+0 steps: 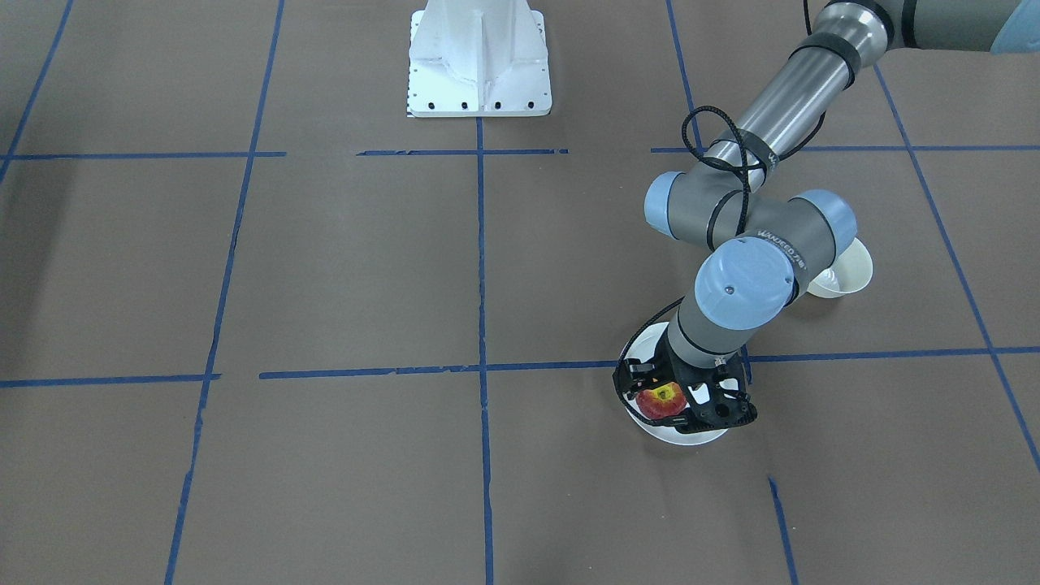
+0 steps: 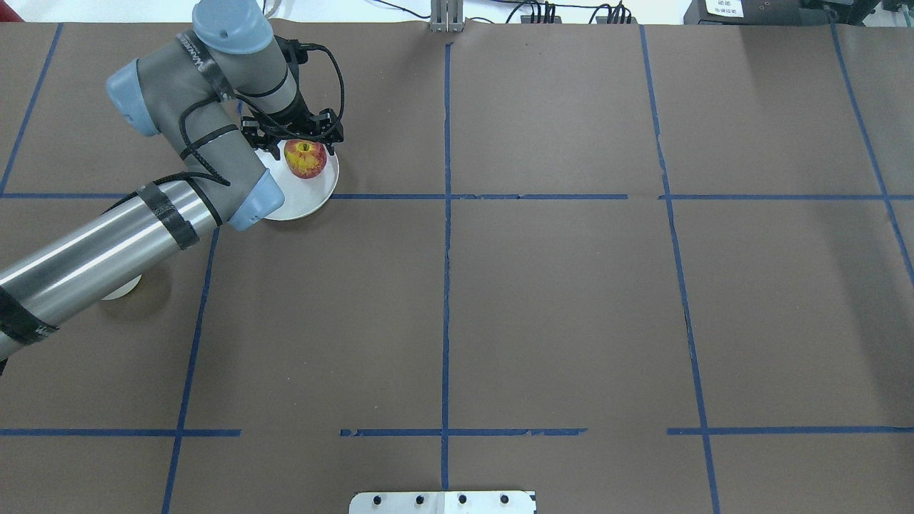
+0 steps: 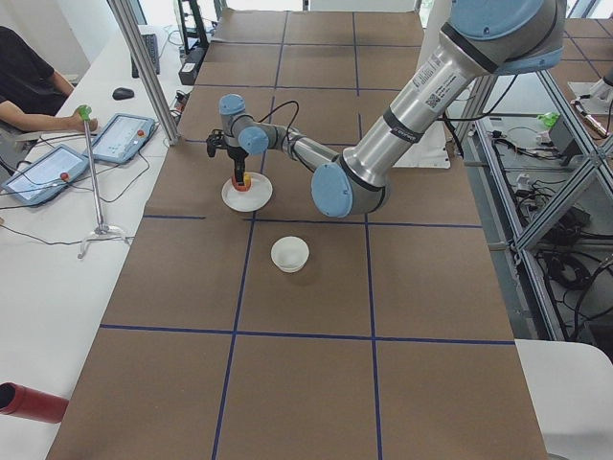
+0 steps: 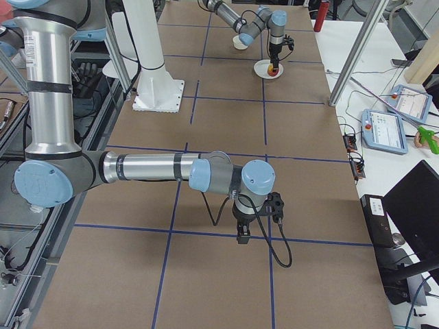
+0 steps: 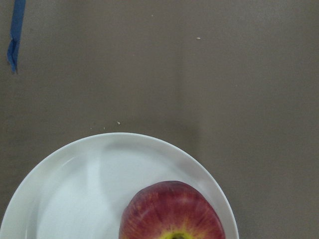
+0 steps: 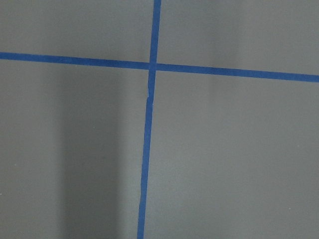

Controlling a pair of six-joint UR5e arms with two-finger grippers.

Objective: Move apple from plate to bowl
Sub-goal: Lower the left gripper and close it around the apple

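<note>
We judge this the grasp step: our left hand (image 2: 303, 143) hangs over the plate (image 2: 307, 200), fingers apart astride the apple (image 2: 306, 160) beneath it, so next we close, lift and carry to the bowl (image 3: 289, 254) behind it.

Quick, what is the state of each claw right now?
Left claw: around the apple on the plate; open, not gripping it.
Right claw: empty, over the bare table; whether open or closed cannot be told, as only a side view shows it.
</note>
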